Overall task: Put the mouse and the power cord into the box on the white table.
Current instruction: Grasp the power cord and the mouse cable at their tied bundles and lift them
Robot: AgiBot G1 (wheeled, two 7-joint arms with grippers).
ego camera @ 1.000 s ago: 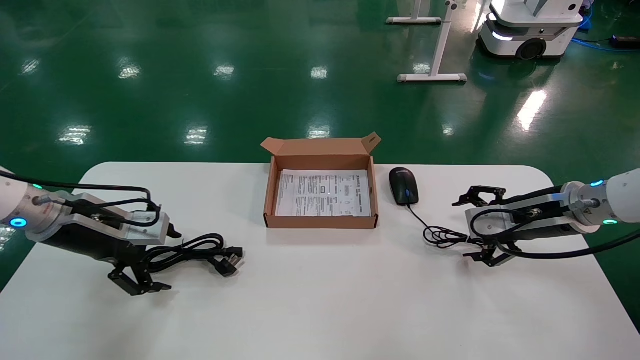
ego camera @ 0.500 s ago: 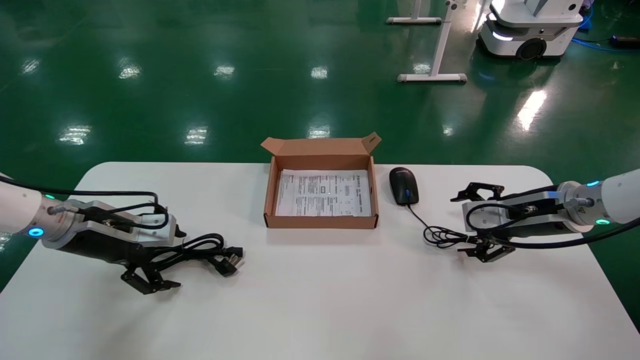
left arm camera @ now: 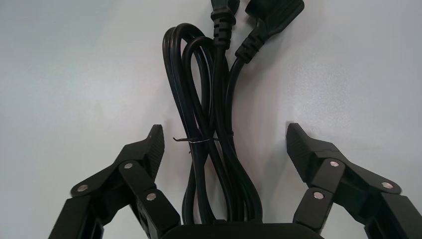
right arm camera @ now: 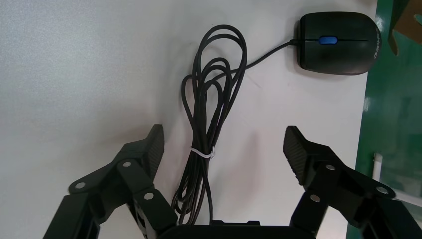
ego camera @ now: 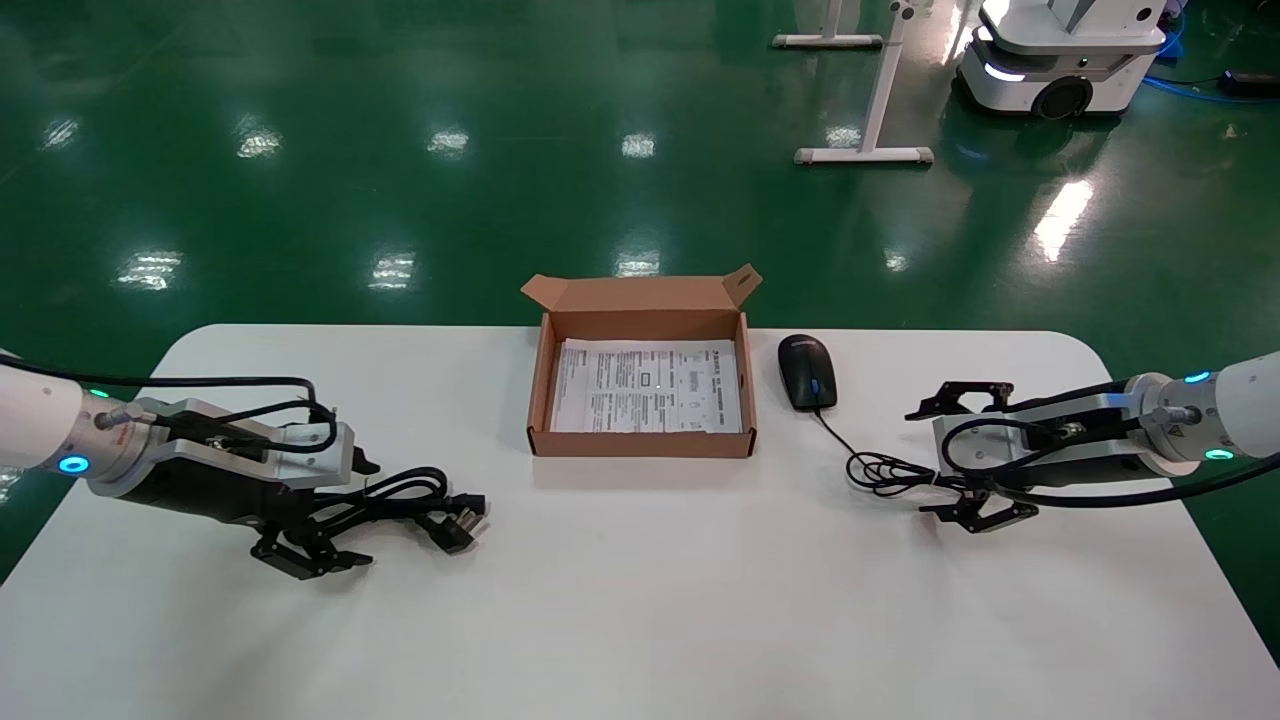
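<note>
Straddling the power cord [left arm camera: 214, 144] with jaws spread wide, the left gripper [ego camera: 335, 520] has crept forward over the bundle at eight o'clock of the open box [ego camera: 541, 390], while the right gripper [ego camera: 965, 465], equally open, brackets the mouse [ego camera: 807, 371] wire at three o'clock, so both grabs look imminent.

Power cord [left arm camera: 214, 124] plug cut off
</note>
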